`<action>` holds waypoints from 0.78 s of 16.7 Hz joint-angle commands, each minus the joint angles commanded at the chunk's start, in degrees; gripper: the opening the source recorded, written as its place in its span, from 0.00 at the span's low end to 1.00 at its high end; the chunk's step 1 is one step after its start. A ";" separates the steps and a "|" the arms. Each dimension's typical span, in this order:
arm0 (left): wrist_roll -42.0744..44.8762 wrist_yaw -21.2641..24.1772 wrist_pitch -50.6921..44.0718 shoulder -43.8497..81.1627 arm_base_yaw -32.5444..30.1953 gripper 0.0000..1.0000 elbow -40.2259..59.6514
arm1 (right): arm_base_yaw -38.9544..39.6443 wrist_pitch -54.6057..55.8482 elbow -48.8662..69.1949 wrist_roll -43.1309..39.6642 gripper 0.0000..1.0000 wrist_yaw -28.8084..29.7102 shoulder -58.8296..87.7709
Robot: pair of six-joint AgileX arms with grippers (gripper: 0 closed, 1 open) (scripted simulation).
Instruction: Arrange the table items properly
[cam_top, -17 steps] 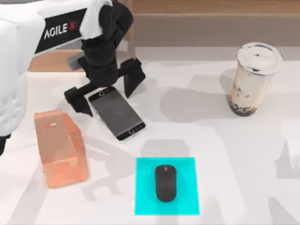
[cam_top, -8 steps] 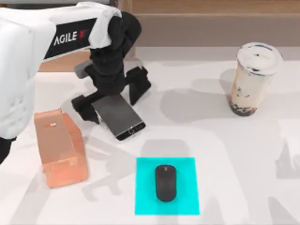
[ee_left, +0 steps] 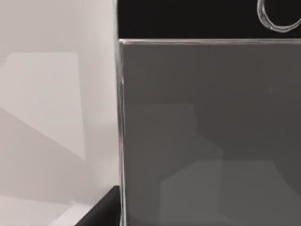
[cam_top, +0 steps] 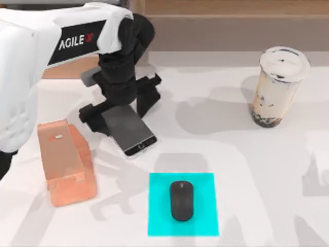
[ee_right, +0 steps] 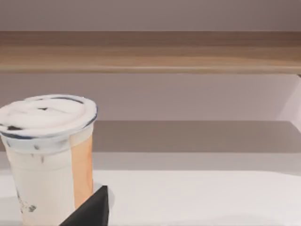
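Note:
A black, silver-edged smartphone (cam_top: 129, 128) lies slanted on the white table (cam_top: 257, 170), left of centre. My left gripper (cam_top: 121, 104) comes down over the phone's far end and is shut on it, one finger against each long edge. In the left wrist view the phone's screen (ee_left: 207, 141) is very close, with a dark fingertip (ee_left: 101, 212) against its edge. The black mouse (cam_top: 181, 200) rests on the cyan mat (cam_top: 205, 185) near the front. The cup of milky tea (cam_top: 277, 87) stands upright at the back right. A dark corner of my right gripper (ee_right: 89, 212) sits beside the cup (ee_right: 47, 155).
A rose-gold phone stand (cam_top: 66, 162) sits front left, close to the phone. A wooden shelf unit (cam_top: 231, 25) runs along the back edge and also crosses the right wrist view as the shelf (ee_right: 150, 52). Bare tabletop lies between the mat and the cup.
My left gripper came down a little to the right and its fingers closed in on the phone's edges. The phone's near end shifted slightly toward the front left.

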 joint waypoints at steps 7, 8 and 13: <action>0.00 0.00 0.00 0.00 0.00 0.00 0.00 | 0.00 0.00 0.00 0.00 1.00 0.00 0.00; 0.00 0.00 0.00 0.00 0.00 0.00 0.00 | 0.00 0.00 0.00 0.00 1.00 0.00 0.00; 0.58 -0.51 -0.38 -0.68 0.38 0.00 0.20 | 0.00 0.00 0.00 0.00 1.00 0.00 0.00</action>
